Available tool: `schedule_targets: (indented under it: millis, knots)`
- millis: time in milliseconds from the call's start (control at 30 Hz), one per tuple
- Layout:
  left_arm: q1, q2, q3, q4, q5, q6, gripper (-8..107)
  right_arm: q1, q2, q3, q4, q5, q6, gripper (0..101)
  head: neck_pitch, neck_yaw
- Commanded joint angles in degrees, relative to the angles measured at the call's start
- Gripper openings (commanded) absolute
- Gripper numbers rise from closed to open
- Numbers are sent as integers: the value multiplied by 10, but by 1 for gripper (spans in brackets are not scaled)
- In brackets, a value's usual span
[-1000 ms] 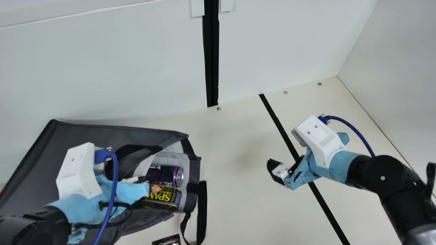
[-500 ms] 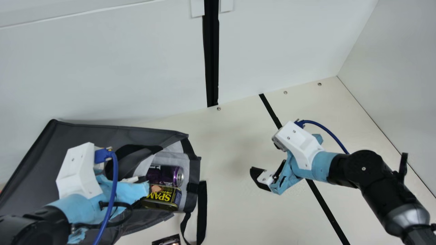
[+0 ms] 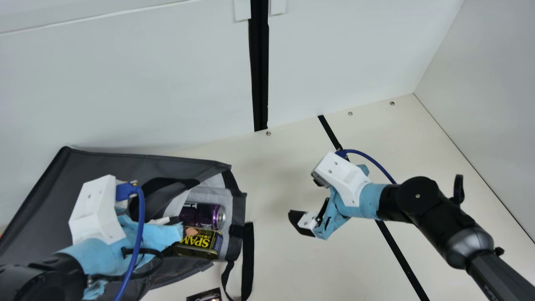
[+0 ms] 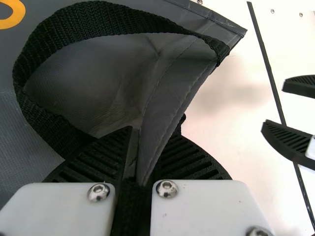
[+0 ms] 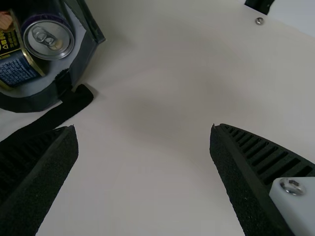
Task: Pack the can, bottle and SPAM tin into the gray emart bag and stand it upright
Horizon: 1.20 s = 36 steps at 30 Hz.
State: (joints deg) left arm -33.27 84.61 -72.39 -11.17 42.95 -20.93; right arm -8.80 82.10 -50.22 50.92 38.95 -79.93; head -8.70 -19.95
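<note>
While the gray emart bag [image 3: 104, 167] lies on its side on the tabletop [image 3: 288, 271], its mouth faces the right tool [image 3: 308, 208]. Just inside that mouth, the can [image 3: 202, 215] lies beside the SPAM tin [image 3: 200, 242], its pull-tab end facing outward. The left tool [image 3: 161, 234] is at the bag, and the left wrist view shows its ribbed fingers [image 4: 106, 155] pinching a fold of gray fabric near a looping black handle [image 4: 42, 110]. The right tool hovers over the tabletop, apart from the bag, its two fingers [image 5: 246, 172] spread wide with nothing between them. A loose black strap [image 3: 247, 259] trails from the mouth. Near it, a dark item [image 3: 205, 295] is cut off at the main view's lower edge; I can't tell what it is.
</note>
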Motion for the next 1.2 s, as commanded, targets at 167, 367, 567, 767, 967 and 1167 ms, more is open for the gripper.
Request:
schedule_targets:
  millis: [167, 367, 567, 767, 967, 1167]
  knots:
    - [0, 0, 0, 0, 0, 0, -8, 24, 34, -12, 15, -3, -16, 95, -13, 0]
    - [0, 0, 0, 0, 0, 0, -8, 45, 63, -27, 31, -7, -28, 95, -13, 0]
    - [0, 0, 0, 0, 0, 0, -8, 70, 90, -44, 51, -8, -39, 95, -13, 0]
    - [0, 0, 0, 0, 0, 0, -8, 95, 119, -63, 76, -7, -48, 95, -13, 0]
    - [0, 0, 0, 0, 0, 0, -8, 120, 148, -81, 103, -7, -59, 95, -13, 0]
    - [0, 0, 0, 0, 0, 0, -8, 142, 178, -99, 130, -6, -74, 95, -13, 0]
